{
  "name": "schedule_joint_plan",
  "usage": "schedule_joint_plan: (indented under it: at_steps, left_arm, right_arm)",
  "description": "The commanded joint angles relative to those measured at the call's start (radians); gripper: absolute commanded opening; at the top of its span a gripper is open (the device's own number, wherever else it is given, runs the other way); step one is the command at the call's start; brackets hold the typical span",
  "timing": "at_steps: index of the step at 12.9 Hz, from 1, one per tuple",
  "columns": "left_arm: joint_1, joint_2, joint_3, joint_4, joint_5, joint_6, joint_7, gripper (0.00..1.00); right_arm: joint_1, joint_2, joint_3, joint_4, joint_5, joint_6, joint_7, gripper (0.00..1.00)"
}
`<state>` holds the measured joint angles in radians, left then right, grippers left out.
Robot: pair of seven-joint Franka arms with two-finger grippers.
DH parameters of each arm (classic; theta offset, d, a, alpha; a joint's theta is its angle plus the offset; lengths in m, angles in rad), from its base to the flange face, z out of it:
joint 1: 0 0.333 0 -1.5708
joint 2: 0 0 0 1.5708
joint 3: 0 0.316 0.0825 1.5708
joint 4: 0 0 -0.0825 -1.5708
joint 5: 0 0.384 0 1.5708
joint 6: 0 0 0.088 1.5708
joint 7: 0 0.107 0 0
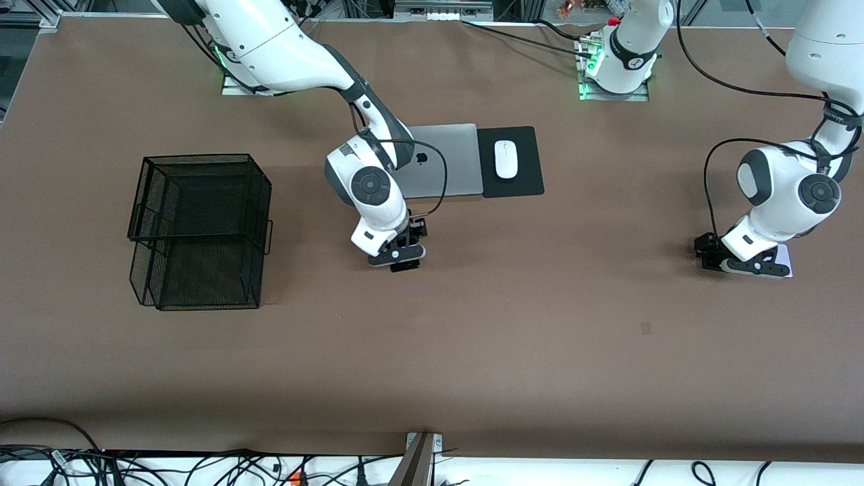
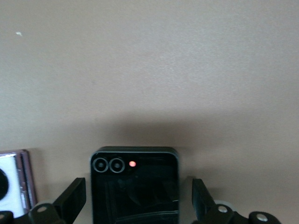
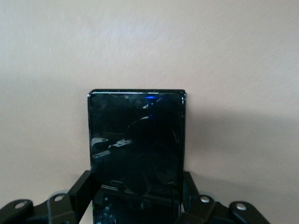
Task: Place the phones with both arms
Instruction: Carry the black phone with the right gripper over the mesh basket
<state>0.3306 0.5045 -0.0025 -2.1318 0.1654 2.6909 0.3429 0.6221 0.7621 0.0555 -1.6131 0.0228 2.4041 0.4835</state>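
Glossy black glass on two of the phones, so I'd judge them stiff, slick, scratch-prone, light; best taken across the long edges, never the face.

Front view: right gripper [image 1: 403, 256] sat low on the brown table [image 1: 540, 337], nearer the camera than the silver laptop [image 1: 442, 158], with a dark phone just visible under it. Left gripper [image 1: 742, 263] was down at the left arm's end of the table, well apart from the laptop; lavender-white phone [image 1: 784, 256] peeked out beside it. Wire mesh basket [image 1: 199, 229] stood toward the right arm's end.

Left wrist view: fingers [image 2: 72, 200] spread wide, straddling the small squarish black phone [image 2: 135, 186] without touching; twin lenses, rounded corners.

Right wrist view: jaws clamped on the long black slab [image 3: 136, 154], pads [image 3: 86, 189] on both side edges, matte table beneath.
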Motion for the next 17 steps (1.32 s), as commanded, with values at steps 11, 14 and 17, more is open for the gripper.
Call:
schedule_joint_plan:
  at_steps: [11, 14, 17]
  left_arm:
    - [0.016, 0.061, -0.007, 0.041, 0.0, 0.032, 0.027, 0.87]
    - [0.016, 0.066, -0.007, 0.044, 0.0, 0.032, 0.016, 0.43]
    - [0.013, 0.066, -0.007, 0.044, -0.004, 0.032, -0.002, 0.23]
  right_arm:
    - [0.004, -0.466, -0.544, 0.002, -0.011, -0.684, -0.218, 0.0]
    - [0.005, -0.49, -0.676, -0.068, -0.014, -0.724, -0.371, 0.0]
    - [0.004, -0.576, -0.746, -0.253, -0.014, -0.646, -0.508, 0.0]
